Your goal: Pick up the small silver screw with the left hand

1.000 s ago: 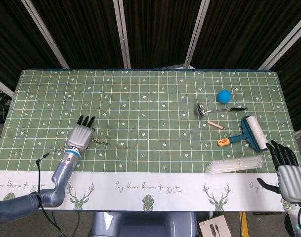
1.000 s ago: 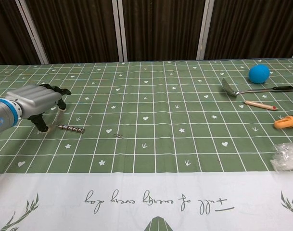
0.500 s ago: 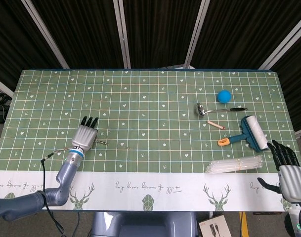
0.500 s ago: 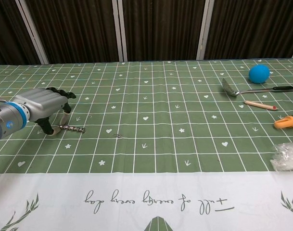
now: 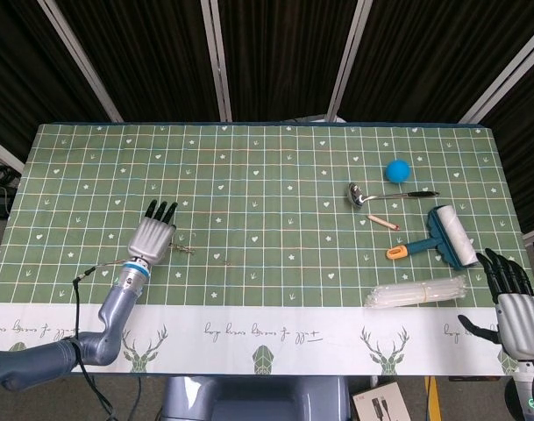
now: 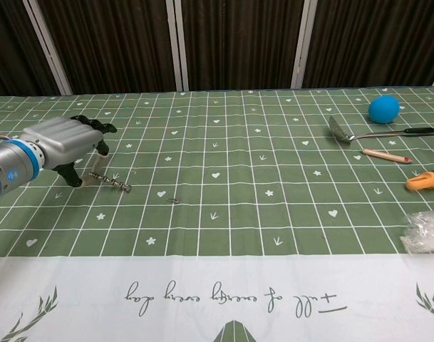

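Only cursive script runs along the white border of the tablecloth [image 6: 288,299], upside down in the chest view and repeated along that strip in the head view, reading "Full of energy every day", and nothing else carries lettering.

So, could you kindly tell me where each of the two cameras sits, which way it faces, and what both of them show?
Head view: high above the near edge, looking steeply down on the whole green checked tablecloth; shows the left hand with its forearm and the right hand.
Chest view: low at the near edge, facing across the table towards the dark curtains; only the left hand shows.
Shared: the left hand, the long silver screw, the blue ball, the metal ladle.
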